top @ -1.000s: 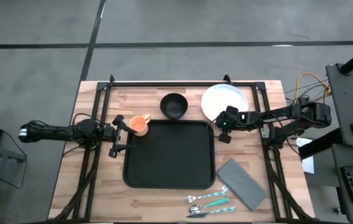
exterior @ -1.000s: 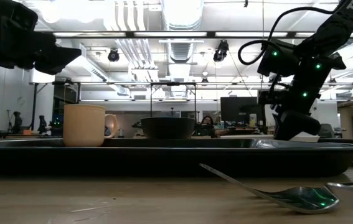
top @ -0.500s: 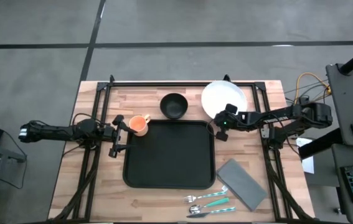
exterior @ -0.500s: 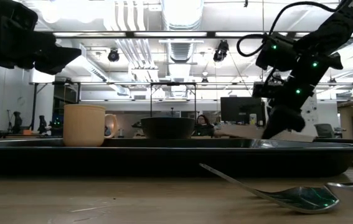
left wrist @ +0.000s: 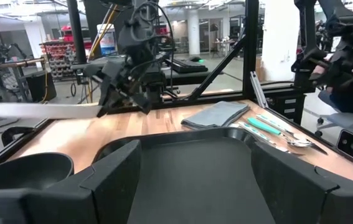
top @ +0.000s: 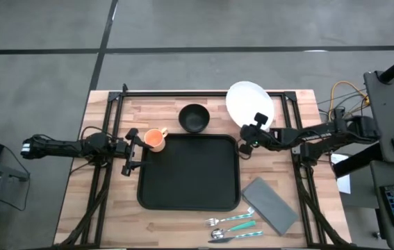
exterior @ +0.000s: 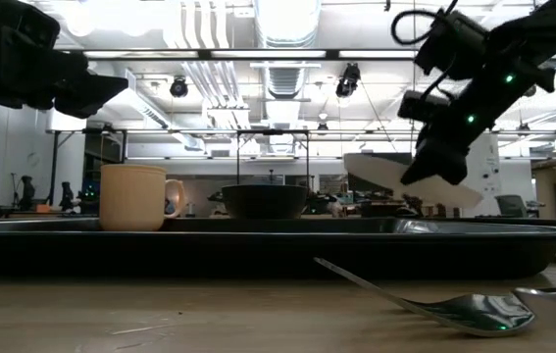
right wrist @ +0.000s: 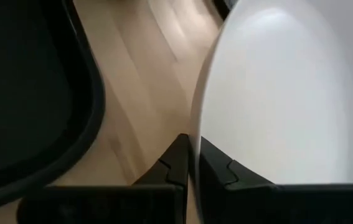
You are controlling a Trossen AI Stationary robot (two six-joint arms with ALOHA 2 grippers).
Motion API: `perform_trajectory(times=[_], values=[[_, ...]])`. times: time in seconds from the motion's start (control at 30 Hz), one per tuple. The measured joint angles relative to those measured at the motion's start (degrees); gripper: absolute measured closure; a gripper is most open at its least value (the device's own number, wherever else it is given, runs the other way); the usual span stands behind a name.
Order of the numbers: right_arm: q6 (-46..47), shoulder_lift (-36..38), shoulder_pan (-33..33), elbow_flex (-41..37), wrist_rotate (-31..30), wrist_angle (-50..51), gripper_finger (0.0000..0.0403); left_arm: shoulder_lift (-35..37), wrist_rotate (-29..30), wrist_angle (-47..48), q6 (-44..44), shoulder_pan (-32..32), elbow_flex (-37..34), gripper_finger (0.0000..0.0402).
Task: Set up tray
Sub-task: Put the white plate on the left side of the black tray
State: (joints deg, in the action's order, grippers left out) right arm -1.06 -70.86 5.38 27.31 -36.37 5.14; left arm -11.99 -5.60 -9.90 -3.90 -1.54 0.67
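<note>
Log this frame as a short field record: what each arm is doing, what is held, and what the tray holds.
right gripper: shut on white plate, gripping its rim, plate lifted off the table and tilted
left gripper: open, holding nothing, at the tray's left edge beside the orange mug
tray: black, orange mug on its back left corner
black bowl: on the table behind the tray
grey napkin: right of the tray
cutlery: in front of the tray
</note>
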Motion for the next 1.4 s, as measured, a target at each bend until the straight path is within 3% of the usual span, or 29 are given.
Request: perform_trajectory(times=[0.57,0.77,0.9,1.1,1.4], values=[[-11.46,2.07,-15.08,2.81,0.40,-4.38,0.0395,0.01,-0.01,0.21,0.00,0.02,0.00,0.0122],[-18.29,0.55,-19.43,5.25,7.24,-4.40,0.0394,0.00,-0.01,0.20,0.00,0.02,-0.02,0.0122],[-20.73,-2.14,-20.82,7.33,8.72,-4.14,0.0395,0.00,0.01,0.11,0.00,0.02,0.00,0.0122],[-25.92,-8.91,-21.44,11.97,16.05,-4.03,0.0395,0.00,0.00,0.03,0.00,0.02,-0.01,0.0122],[-33.02,-22.12,-22.60,21.51,19.45,-3.39,0.0395,0.02,0.01,0.31,0.00,-0.02,0.00,0.0122]])
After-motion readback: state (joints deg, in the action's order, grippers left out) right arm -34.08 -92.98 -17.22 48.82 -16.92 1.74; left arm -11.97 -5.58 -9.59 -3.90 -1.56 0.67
